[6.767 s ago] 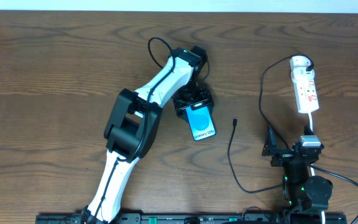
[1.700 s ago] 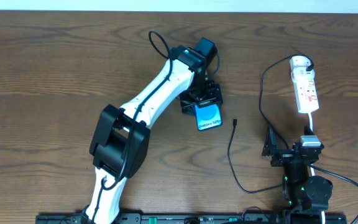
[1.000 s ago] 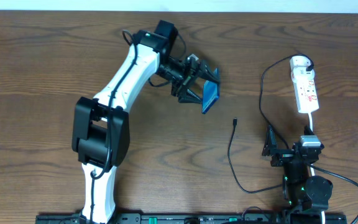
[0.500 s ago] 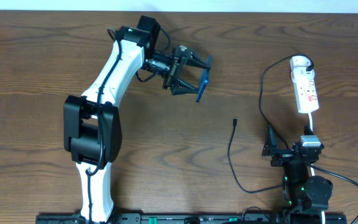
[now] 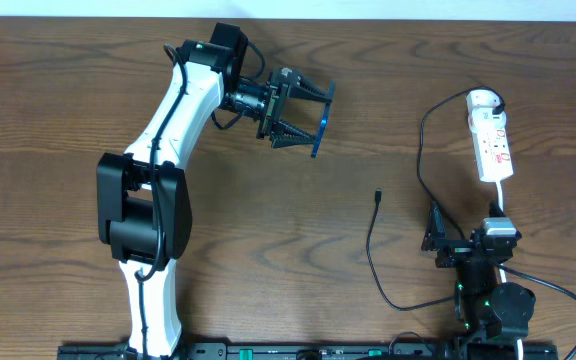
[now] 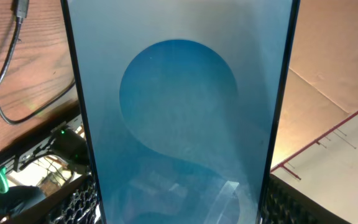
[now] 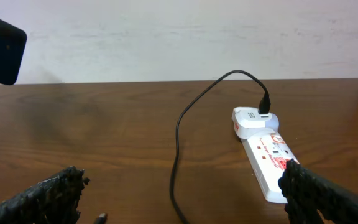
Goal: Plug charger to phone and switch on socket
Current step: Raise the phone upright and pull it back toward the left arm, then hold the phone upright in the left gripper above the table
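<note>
Clamped in the left gripper point(image 5: 319, 120), the slim black-framed smartphone point(image 6: 179, 112) hangs edge-on above the brown wooden table point(image 5: 68, 130) at the overhead view's upper centre. It would be best lowered flat with its port toward the thin black charger cable's tip point(image 5: 377, 195) at centre-right, within reach of the right gripper point(image 7: 182, 193), which is empty with its fingers spread wide. The phone's glossy teal-blue screen shows a darker blue circle.

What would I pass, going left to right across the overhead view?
left arm → phone, seen edge-on → charger tip, lying on the table → socket
</note>
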Controlling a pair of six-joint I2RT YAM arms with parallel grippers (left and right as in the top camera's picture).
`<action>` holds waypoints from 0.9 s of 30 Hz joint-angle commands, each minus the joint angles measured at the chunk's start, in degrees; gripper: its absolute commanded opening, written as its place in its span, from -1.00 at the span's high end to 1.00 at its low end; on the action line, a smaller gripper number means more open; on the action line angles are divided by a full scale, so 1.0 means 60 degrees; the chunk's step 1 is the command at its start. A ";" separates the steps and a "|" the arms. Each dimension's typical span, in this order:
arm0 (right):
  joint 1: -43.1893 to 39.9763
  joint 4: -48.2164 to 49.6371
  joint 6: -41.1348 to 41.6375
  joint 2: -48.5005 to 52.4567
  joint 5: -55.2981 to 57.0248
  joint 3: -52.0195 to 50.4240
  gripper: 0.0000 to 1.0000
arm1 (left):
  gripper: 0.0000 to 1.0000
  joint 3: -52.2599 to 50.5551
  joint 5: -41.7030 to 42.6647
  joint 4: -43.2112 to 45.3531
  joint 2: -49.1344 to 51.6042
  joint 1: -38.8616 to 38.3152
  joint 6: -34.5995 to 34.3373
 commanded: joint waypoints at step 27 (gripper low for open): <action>0.0047 -0.0044 0.0058 -0.0033 0.0044 -0.0011 -0.99 | -0.53 0.0011 0.0936 -0.0044 -0.0433 0.0051 0.0200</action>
